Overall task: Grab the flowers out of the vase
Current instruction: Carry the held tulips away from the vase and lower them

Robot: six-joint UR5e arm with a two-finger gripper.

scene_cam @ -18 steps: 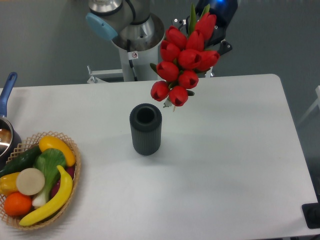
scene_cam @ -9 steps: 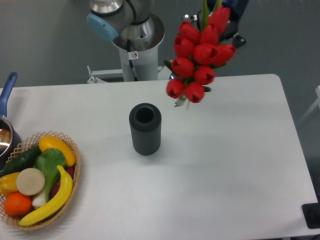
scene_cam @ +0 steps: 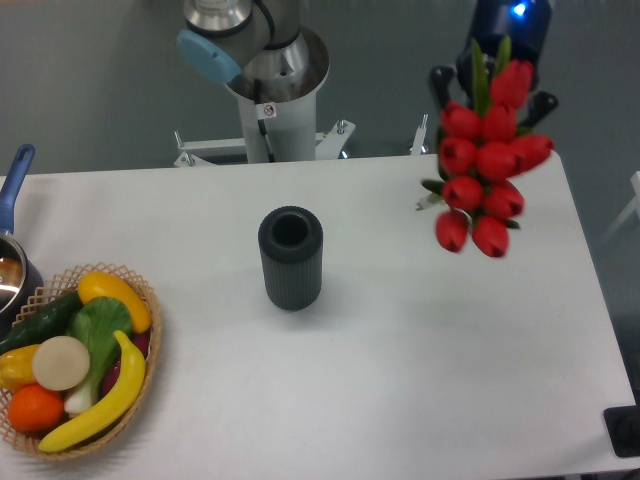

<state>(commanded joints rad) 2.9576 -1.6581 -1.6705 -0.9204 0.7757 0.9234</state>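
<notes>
flowers [scene_cam: 483, 170] hang buds-down below the gripper [scene_cam: 492, 78], jaws pinching the stems; well clear of the vase [scene_cam: 291, 257], off to its right above the table [scene_cam: 420, 350]. likely light, top-heavy, stems springy; hold stems near the buds.

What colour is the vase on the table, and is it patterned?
Dark grey-black vase with fine vertical ribs, clearest in the fixed camera view.

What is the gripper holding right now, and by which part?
The gripper holds the flowers, a bunch of red tulips, by the green stem end; the buds hang toward the camera. The bunch is clear of the vase, over the table's right side.
</notes>
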